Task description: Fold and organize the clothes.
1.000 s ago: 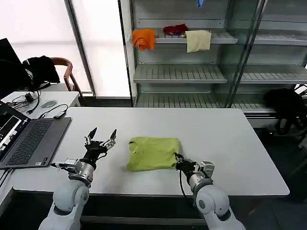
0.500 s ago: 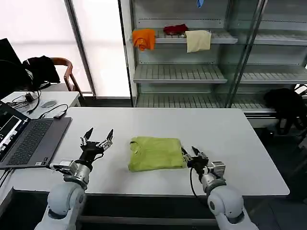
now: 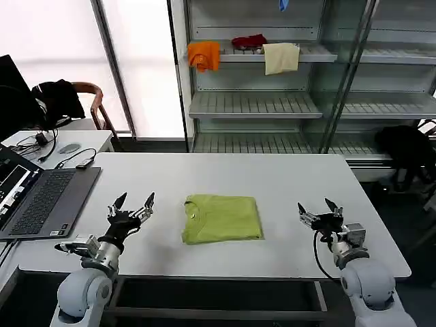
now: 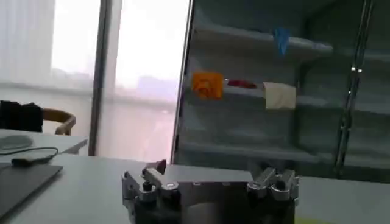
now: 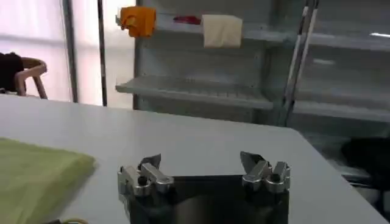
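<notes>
Lying folded into a soft, neat rectangle mid-table (image 3: 306, 184), the lime-green cotton T-shirt (image 3: 222, 218) sits untouched; left gripper (image 3: 132, 205) and right gripper (image 3: 319, 208) hover either side, metal fingers spread wide, holding nothing

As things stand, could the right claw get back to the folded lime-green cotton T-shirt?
Probably yes. The right claw is open, and bare white table separates it from the lime-green cotton T-shirt; nothing lies between.
</notes>
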Motion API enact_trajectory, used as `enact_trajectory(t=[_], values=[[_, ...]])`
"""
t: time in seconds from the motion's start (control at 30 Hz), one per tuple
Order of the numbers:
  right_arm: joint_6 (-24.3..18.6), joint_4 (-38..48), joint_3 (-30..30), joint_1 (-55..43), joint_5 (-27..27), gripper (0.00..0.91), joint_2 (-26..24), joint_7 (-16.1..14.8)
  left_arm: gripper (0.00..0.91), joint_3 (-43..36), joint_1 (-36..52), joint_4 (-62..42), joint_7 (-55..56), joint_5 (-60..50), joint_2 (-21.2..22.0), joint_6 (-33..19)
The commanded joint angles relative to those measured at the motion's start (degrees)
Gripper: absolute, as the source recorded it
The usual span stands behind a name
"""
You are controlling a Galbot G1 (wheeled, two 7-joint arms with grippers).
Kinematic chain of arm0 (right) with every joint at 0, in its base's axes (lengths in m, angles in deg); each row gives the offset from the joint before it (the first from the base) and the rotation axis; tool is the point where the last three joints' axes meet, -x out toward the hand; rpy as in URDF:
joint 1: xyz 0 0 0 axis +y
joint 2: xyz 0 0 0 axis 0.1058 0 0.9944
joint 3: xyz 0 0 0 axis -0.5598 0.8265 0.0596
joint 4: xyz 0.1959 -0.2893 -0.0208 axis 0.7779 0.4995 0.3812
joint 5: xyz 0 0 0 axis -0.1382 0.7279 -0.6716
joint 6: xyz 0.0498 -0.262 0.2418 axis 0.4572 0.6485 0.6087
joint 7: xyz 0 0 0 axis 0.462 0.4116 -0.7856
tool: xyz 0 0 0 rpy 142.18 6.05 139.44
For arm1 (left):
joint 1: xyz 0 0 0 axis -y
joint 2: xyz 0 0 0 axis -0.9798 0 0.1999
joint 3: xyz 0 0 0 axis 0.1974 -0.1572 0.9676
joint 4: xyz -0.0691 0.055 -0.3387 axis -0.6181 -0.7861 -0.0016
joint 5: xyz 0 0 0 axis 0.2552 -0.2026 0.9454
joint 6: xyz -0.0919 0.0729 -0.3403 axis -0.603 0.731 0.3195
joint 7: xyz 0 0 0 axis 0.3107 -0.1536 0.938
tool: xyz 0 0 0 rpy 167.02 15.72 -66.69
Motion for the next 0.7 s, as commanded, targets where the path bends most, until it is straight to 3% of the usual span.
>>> enact_trajectory(t=[0.03,0.47,0.7], values=[[1.4,-2.0,-3.6,-0.2,1.3,0.907,-1.8,-1.4,0.907,2.0,-2.2,0.3,-4.2,6.3,0.7,0.9],[4.9,-2.5,-0.2,-1.4,2.7,0.907,0.3,-0.6,0.907,0.8,-1.7,3.9,-4.1,5.3,0.8,4.6],[4.1,-1.3,-0.8,-1.4,3.5,0.907,0.8,-1.4,0.907,-0.3,-3.2,4.3,-2.0,0.0,0.6,3.5]])
